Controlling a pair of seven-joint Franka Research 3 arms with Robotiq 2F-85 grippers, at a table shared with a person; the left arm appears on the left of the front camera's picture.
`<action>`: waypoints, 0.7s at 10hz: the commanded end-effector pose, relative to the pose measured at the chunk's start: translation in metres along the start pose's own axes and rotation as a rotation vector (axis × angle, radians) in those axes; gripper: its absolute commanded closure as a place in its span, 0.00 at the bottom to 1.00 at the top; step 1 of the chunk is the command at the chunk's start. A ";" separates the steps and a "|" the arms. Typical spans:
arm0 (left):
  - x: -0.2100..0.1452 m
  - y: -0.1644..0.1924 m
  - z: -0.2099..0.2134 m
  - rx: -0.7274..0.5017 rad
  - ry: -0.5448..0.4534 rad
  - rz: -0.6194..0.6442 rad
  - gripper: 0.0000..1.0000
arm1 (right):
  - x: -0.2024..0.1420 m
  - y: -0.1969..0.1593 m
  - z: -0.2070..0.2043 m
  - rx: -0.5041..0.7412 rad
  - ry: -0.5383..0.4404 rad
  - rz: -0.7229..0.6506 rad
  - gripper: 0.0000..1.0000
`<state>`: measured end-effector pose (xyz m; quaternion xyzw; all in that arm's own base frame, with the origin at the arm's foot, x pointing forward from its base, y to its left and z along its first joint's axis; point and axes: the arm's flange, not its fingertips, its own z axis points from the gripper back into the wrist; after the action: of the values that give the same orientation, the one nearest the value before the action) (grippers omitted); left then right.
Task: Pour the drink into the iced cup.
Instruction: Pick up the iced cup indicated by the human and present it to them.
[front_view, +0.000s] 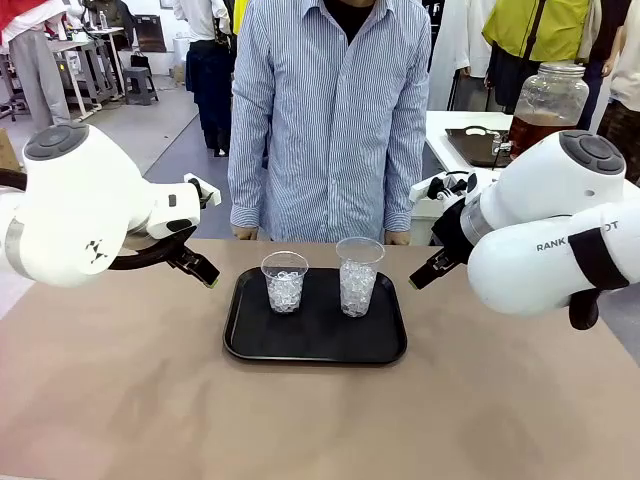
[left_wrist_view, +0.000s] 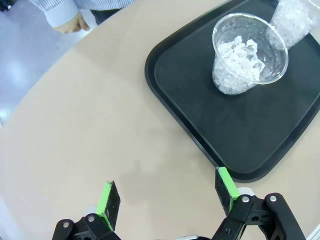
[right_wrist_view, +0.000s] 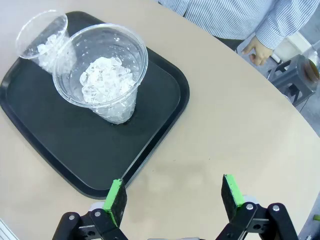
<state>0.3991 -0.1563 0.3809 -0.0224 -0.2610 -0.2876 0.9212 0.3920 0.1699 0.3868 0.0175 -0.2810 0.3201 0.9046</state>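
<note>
Left gripper (left_wrist_view: 166, 187) and right gripper (right_wrist_view: 173, 190) hang open, empty, flanking the tray (front_view: 315, 338); a nudge could topple the iced cups (front_view: 285, 283)

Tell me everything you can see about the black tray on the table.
The black tray is a rounded-corner rectangle with a low raised rim, smooth and plastic-looking. It lies flat on the tan table, near the middle, in front of the person. Two clear cups of ice stand upright on it, a shorter cup toward the robot's left and a taller cup toward its right.
</note>
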 end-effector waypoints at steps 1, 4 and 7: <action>-0.001 0.000 0.002 -0.001 0.005 0.002 0.00 | 0.000 -0.001 0.002 -0.004 -0.003 -0.001 0.00; 0.008 0.000 0.011 -0.026 -0.027 -0.020 0.00 | 0.011 -0.004 0.010 0.044 -0.036 0.014 0.00; 0.035 0.006 0.050 -0.065 -0.113 -0.074 0.00 | 0.034 -0.021 0.053 0.193 -0.166 0.045 0.00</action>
<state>0.3994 -0.1724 0.4287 -0.0380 -0.3029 -0.3112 0.9000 0.3899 0.1861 0.4377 0.0824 -0.3222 0.3390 0.8801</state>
